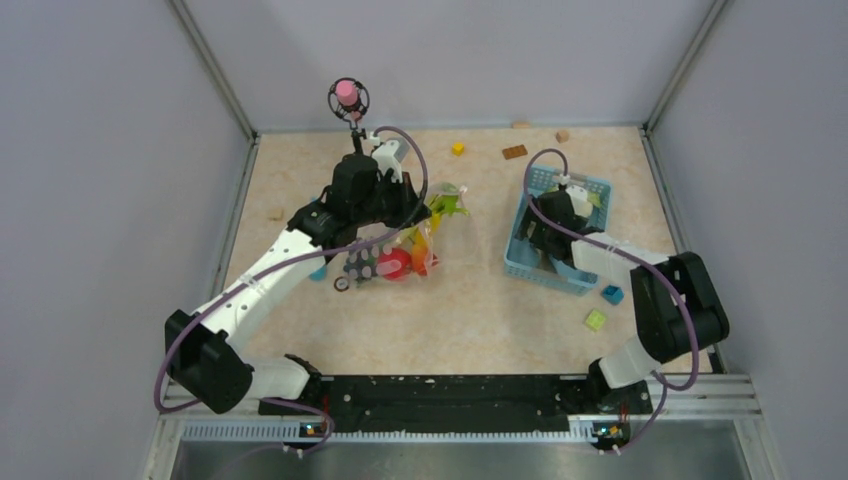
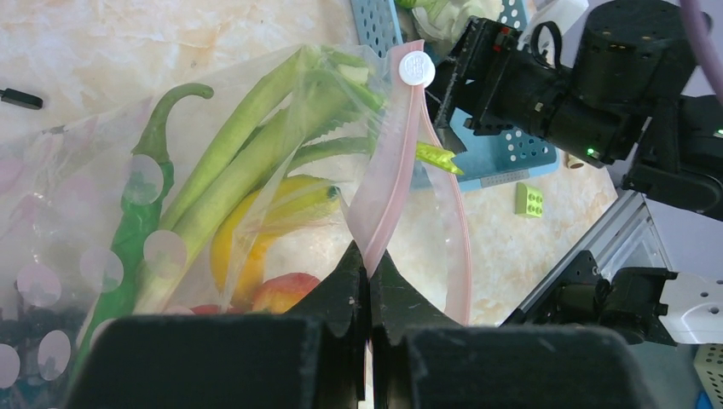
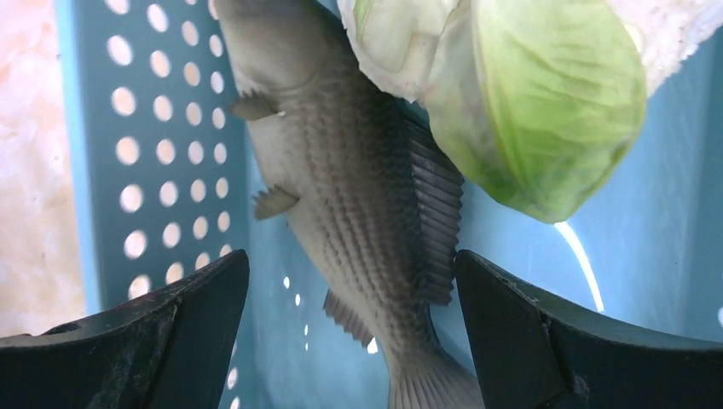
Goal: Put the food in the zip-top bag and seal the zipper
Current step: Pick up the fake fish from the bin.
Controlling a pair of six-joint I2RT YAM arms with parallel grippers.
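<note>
The left gripper (image 2: 369, 290) is clamped on the zipper (image 2: 388, 187), its pink strip running away from it along the mid-table zip-top bag (image 2: 85, 213), while the right gripper (image 3: 351, 341) gapes wide, seemingly empty, astride a fish (image 3: 341, 170) in the basket (image 3: 153, 128).

Left arm (image 1: 250, 290) and right arm (image 1: 610, 258) match: white tubular links, chunky black joint housings, a purple cable (image 2: 703, 43) looping along each. Fingers (image 3: 153, 341) are matte black wedges, slightly scuffed, and there's a tiny green light (image 2: 590, 153) glowing on the right arm's black wrist
</note>
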